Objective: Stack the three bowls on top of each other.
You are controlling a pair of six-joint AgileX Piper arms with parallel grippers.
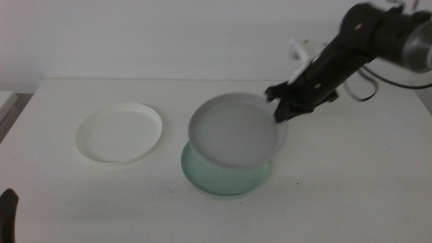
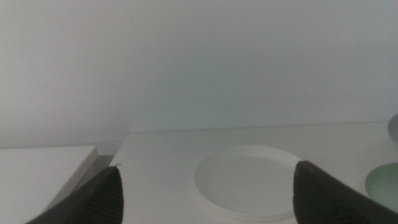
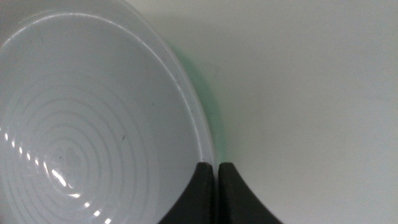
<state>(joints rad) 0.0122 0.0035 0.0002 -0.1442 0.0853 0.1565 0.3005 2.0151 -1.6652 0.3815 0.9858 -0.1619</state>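
My right gripper is shut on the far right rim of the grey bowl and holds it tilted just above the pale mint green bowl, which sits on the table at the middle. In the right wrist view the jaws pinch the grey bowl's rim, with a green sliver showing beside it. The white bowl lies alone on the table to the left; it also shows in the left wrist view. My left gripper waits open and empty at the bottom left edge.
The white table has bare room to the right and front. A white block lies off the table's left edge. A cable and a white fitting are part of my right arm.
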